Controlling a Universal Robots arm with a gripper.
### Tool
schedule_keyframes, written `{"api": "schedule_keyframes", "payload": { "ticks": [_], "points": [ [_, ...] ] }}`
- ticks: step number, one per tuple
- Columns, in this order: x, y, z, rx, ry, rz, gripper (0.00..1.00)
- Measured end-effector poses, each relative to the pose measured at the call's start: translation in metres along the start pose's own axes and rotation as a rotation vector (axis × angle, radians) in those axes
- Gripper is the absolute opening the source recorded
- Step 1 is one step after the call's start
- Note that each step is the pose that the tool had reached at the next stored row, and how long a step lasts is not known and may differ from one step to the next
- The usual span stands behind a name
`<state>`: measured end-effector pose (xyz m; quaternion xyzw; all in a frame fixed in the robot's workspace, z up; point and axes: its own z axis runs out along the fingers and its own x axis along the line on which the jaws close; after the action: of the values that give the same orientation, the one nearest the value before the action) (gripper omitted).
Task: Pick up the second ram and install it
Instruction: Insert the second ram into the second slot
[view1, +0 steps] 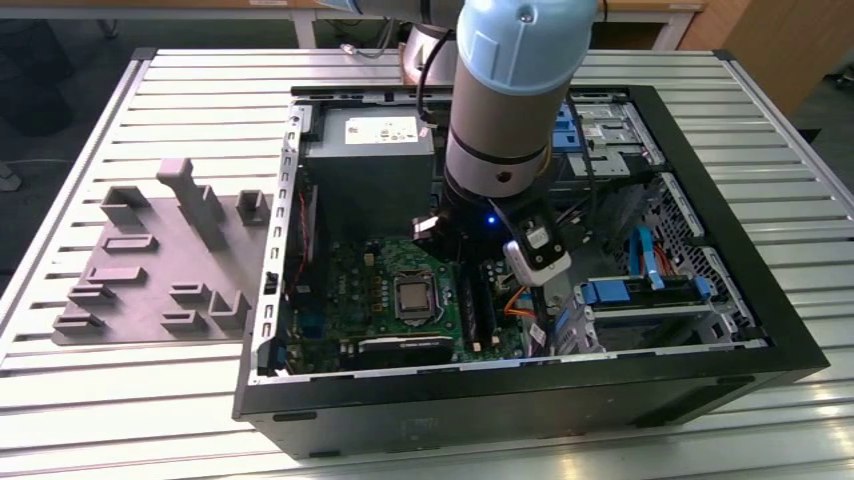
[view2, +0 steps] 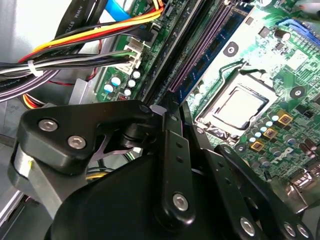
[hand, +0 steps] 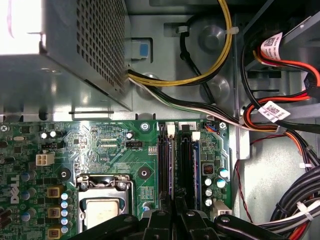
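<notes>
The first wrist view shows the gripper (hand: 172, 212) over memory slots (hand: 177, 165).

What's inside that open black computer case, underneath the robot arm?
Inside the case lies a green motherboard with a silver processor, black memory slots, a grey power supply and bundled cables. The gripper hangs over the slots, covering their far ends, so the second ram's seating is hidden.

The arm (view1: 514, 90) is held upright, its wrist pointed straight down. The gripper (hand: 172, 220) is seen low in both wrist views, its black linkages drawn close together.
</notes>
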<state>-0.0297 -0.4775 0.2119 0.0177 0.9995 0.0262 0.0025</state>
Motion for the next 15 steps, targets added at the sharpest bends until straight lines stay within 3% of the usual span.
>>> {"api": "schedule_keyframes", "payload": {
  "ticks": [15],
  "points": [
    [-0.0002,0.0001,-0.0019,-0.0103,0.0003,0.000,0.14]
  ]
}}
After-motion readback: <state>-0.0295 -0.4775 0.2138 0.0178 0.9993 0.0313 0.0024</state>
